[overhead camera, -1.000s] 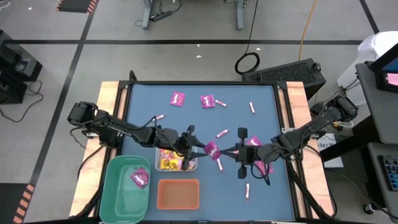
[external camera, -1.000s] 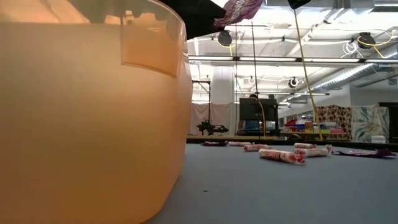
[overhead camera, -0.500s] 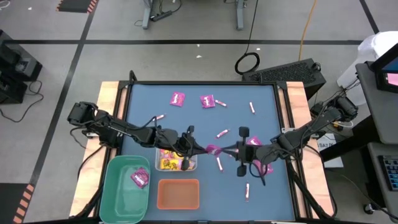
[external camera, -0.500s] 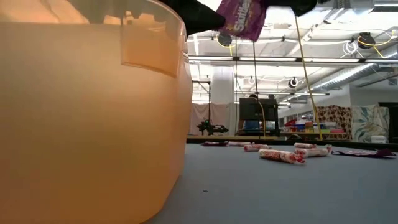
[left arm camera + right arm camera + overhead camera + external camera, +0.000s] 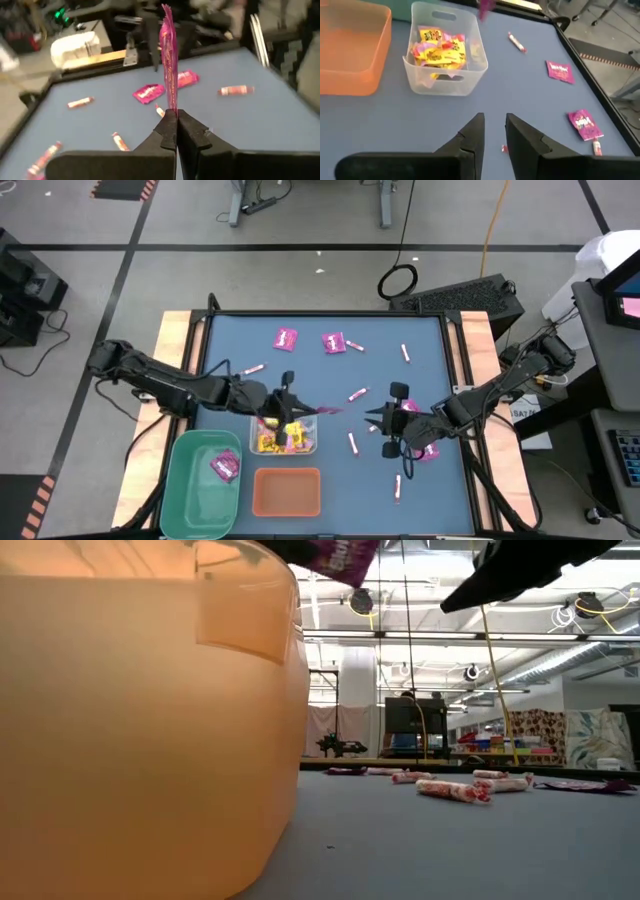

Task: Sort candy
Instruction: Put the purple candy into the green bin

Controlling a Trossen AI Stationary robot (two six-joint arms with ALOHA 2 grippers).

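The left claw (image 5: pixel 176 116) is closed on the edge of a magenta packet (image 5: pixel 168 60), which sticks out sideways from the fingertips just past the clear bin's back right corner, while the right claw (image 5: pixel 493 125), slightly parted and empty, is well apart over the tabletop (image 5: pixel 440 490).

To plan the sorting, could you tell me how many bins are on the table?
3: green bin at the front left, orange bin beside it, clear bin behind the orange one.
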